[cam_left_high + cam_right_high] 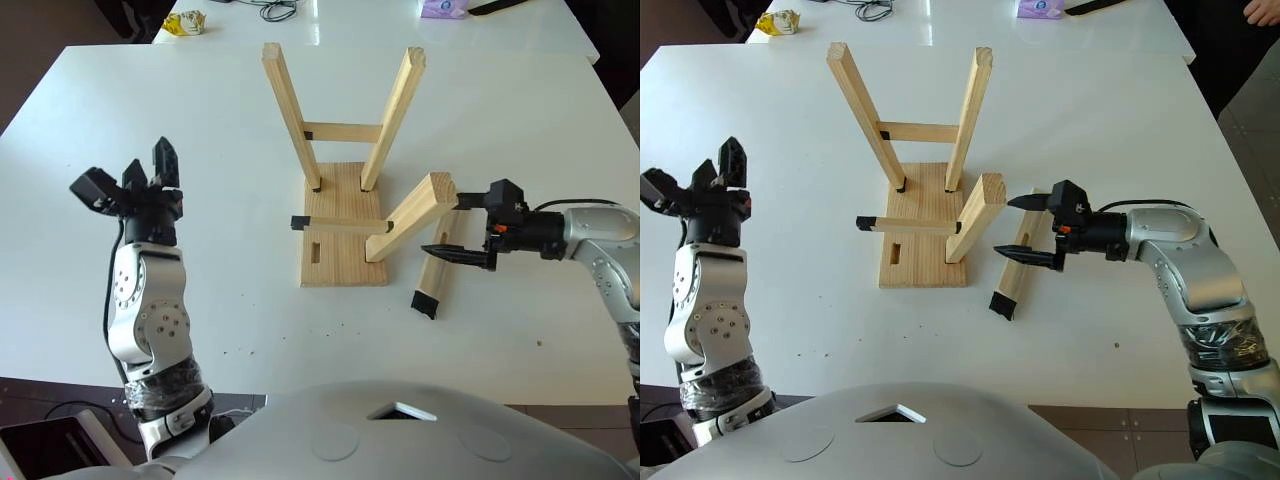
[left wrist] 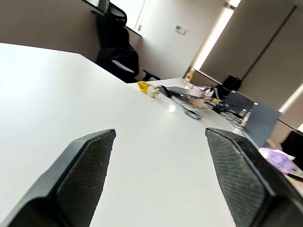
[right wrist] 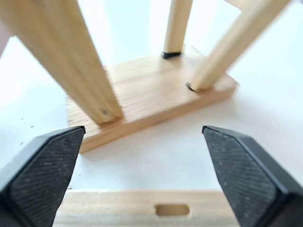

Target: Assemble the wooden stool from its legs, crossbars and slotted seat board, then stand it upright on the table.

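We find the right gripper (image 1: 452, 230) released, its two fingers spread wide with nothing between them. It hangs low over the table (image 1: 220, 300) toward the right edge and points leftward at the stool parts.

Directly beneath it the loose leg (image 1: 432, 282) lies flat on the table. Its long axis runs from under the fingers toward the near edge, dark-tipped end closest to that edge. In the right wrist view this leg stretches from below one of the pads (image 3: 42, 165) toward the other. We judge from this that the fingers open along the leg's length rather than across its width. The wrist would need to turn roughly a quarter round before the jaws could close on the narrow sides.

Just past the fingertips, to the left, the leaning leg (image 1: 412, 215) stands tilted with its foot at the right side of the seat board (image 1: 340, 262). It is joined to a crossbar (image 1: 340, 224) that lies across the board. We cannot tell whether the upper finger touches its raised end.

Beyond that, the upright legs (image 1: 290, 115) stand at the board's far end with a second bar between them. The board itself lies flat near the table's middle.

The left gripper (image 1: 135, 178) is raised near the left edge, well apart from all the wood, fingers parted and empty. The right arm is far nearer the loose leg, so we judge the pick falls to it.
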`<state>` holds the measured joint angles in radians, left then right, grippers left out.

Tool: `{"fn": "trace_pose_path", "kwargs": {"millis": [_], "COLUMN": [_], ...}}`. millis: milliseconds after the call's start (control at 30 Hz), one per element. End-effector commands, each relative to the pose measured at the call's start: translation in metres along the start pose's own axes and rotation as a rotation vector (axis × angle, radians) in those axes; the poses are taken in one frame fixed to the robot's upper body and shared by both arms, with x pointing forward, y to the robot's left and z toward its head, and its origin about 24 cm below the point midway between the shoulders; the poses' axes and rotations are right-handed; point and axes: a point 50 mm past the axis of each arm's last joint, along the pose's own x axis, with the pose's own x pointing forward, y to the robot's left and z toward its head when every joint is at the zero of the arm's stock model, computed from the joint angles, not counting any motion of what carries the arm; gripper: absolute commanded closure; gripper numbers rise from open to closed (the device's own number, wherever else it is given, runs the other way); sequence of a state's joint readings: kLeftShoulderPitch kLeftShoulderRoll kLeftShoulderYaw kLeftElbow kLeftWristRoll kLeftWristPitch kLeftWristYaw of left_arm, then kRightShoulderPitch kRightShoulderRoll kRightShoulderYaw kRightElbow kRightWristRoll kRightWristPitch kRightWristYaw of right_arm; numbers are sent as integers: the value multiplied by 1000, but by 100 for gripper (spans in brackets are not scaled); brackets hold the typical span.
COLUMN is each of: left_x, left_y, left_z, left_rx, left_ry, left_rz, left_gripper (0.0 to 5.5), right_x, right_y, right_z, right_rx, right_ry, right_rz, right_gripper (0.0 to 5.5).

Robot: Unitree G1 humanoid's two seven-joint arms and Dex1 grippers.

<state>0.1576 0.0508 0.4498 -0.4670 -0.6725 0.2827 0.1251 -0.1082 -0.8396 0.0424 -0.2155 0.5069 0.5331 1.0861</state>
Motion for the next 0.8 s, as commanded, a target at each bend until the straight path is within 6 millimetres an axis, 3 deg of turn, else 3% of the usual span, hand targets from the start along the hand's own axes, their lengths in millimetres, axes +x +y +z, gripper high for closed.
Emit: {"fn": "trace_pose_path", "kwargs": {"millis": [33, 167, 333, 600, 800], "left_x": [-32, -54, -69, -73, -74], "left_y": [17, 16, 21, 21, 14], "left_z": [-3, -8, -5, -5, -5], "left_rx": [-27, -40, -64, -73, -74], "left_ry": [-45, -67, -128, -154, -141], "left_rz": [175, 240, 321, 338, 324], "left_gripper": [197, 197, 197, 197, 197], "right_x": [4, 12, 1, -4, 9], "right_y": [-10, -18, -16, -21, -33], "right_z": [21, 37, 41, 44, 34], "right_rx": [38, 216, 396, 434, 556], "right_ry": [68, 156, 355, 419, 506], "right_rz": [-103, -307, -472, -462, -487], "right_gripper": [93, 93, 93, 93, 93]}}
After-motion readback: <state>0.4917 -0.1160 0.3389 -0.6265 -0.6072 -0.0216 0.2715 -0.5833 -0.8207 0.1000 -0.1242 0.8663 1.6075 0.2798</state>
